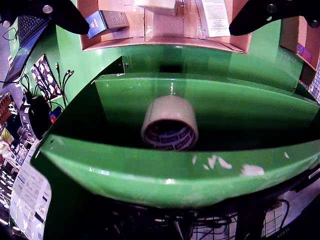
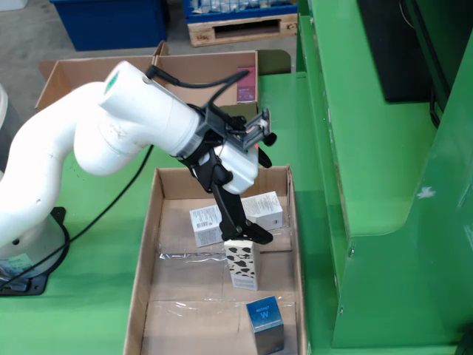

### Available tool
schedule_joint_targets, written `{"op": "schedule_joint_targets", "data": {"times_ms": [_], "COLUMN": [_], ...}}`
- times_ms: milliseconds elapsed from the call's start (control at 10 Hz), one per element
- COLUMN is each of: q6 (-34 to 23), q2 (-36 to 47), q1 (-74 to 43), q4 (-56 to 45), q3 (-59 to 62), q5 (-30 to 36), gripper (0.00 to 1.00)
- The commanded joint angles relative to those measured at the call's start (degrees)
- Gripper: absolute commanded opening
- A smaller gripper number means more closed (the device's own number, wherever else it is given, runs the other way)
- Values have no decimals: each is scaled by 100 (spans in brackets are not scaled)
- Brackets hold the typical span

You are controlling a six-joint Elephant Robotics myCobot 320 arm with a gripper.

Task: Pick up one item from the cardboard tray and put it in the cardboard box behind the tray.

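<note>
We see a green surface (image 2: 96,274) under everything, with a green stepped housing (image 2: 384,170) rising at three o'clock. At twelve o'clock lies grey floor (image 2: 37,37), a blue bin (image 2: 111,22) and a wooden pallet (image 2: 240,29). In the riding view, a laptop (image 1: 25,35) sits at ten o'clock.

In the fixed view, we see the gripper (image 2: 247,235) above the cardboard tray (image 2: 148,244), clear of a white box (image 2: 205,224) at its left, another white box (image 2: 264,209) just behind, and the cow-patterned carton (image 2: 242,264) beneath. Bare tray floor lies open at lower left; a blue box (image 2: 265,322) stands at the bottom edge. The green wall (image 2: 369,170) crowds the tray's right.
</note>
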Motion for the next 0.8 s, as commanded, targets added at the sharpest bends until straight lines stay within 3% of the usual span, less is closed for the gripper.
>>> {"op": "schedule_joint_targets", "data": {"times_ms": [0,700], "q6": [7,-11], "q2": [41,-12], "q1": [24,-80], "q4": [253,-81], "q3": [140,140], "q5": [-95,125], "gripper": [100,100]}}
